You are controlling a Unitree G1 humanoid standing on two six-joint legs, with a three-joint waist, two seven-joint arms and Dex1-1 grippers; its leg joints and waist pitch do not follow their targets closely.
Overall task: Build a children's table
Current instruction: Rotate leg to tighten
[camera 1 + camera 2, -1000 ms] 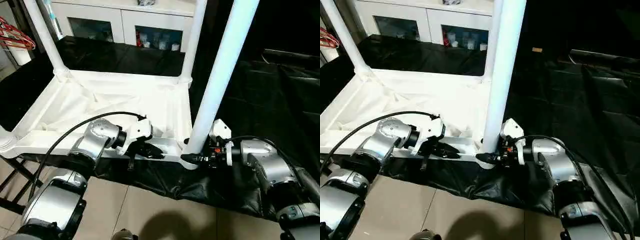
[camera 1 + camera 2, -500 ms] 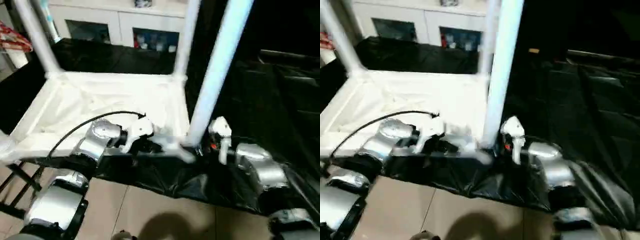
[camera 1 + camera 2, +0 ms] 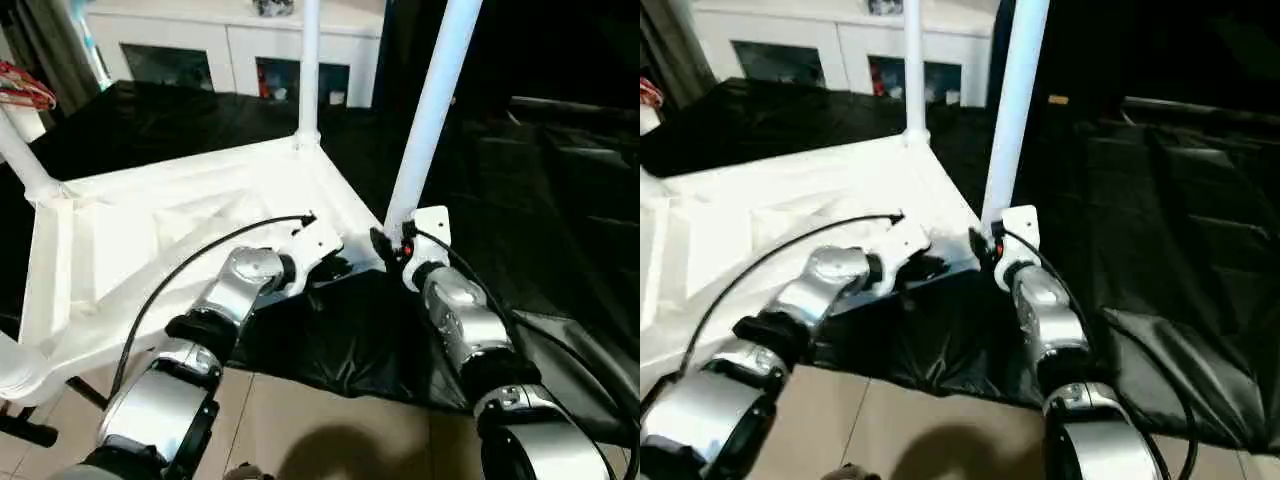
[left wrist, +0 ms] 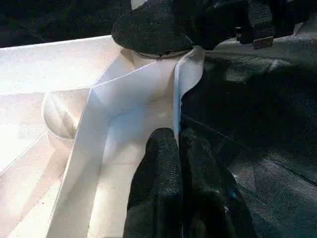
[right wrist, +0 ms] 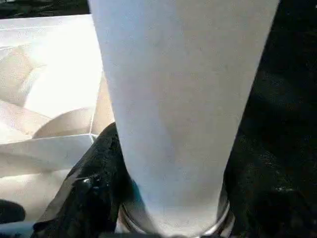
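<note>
The children's table [image 3: 150, 240] lies upside down on black cloth, ribbed underside up, with its white legs standing in the corner sockets. My right gripper [image 3: 388, 245] is shut on the base of the nearest right leg [image 3: 430, 110], one black finger [image 5: 94, 188] on each side of it at its socket. Just left of that corner, my left gripper [image 3: 338, 268] is shut on the table's thin rim [image 4: 176, 99], which stands between its fingers [image 4: 158, 168]. Another leg [image 3: 308, 70] rises at the far corner and one [image 3: 25, 165] at the left.
A white glass-doored cabinet [image 3: 230, 50] stands behind the work surface. Black cloth [image 3: 520, 200] covers the surface and hangs over its near edge. A red wire object [image 3: 25, 85] sits at the far left. Tiled floor [image 3: 330, 430] lies below me.
The table has turned on the cloth: the corner held by both grippers has swung away from me and the left side has come nearer. Both grips have stayed on.
</note>
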